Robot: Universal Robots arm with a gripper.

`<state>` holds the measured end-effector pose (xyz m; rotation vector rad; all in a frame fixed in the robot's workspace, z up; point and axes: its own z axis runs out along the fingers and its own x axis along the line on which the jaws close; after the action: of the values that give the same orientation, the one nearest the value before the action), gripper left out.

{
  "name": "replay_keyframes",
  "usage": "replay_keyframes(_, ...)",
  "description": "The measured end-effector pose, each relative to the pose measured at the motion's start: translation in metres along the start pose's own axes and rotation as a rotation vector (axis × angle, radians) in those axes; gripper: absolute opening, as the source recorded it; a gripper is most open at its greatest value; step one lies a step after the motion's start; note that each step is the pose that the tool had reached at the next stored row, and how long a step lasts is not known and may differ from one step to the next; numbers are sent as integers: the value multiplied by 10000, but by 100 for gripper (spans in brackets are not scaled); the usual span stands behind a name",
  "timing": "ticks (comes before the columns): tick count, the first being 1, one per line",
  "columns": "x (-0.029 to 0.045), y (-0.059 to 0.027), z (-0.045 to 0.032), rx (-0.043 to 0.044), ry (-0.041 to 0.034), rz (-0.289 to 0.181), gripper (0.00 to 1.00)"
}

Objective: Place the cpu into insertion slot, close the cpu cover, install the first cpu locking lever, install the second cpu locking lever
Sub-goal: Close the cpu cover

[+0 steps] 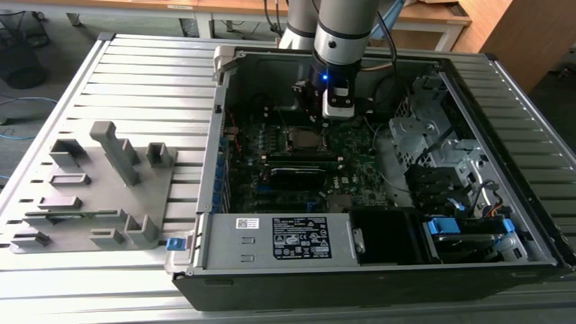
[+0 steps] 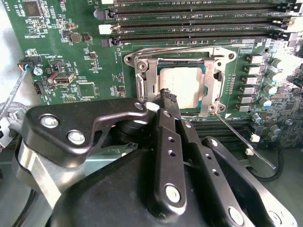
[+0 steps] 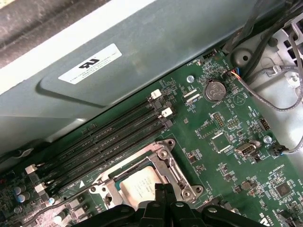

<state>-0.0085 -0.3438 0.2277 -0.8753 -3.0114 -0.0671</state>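
Inside the open computer case, the pincer hangs closed and empty just over the metal cover. The cover lies flat over the chip in its socket, with one thin lever sticking out.

1. A robotics lab or workshop: a robot arm reaches over a slatted metal table.
2. An opened computer case and a grey parts fixture sit on it.
3. Wooden desks and a wire bin stand beyond its far edge.
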Motion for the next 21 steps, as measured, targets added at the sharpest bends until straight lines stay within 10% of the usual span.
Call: replay_keyframes(21,0,0,1,19,49,-1359,10)
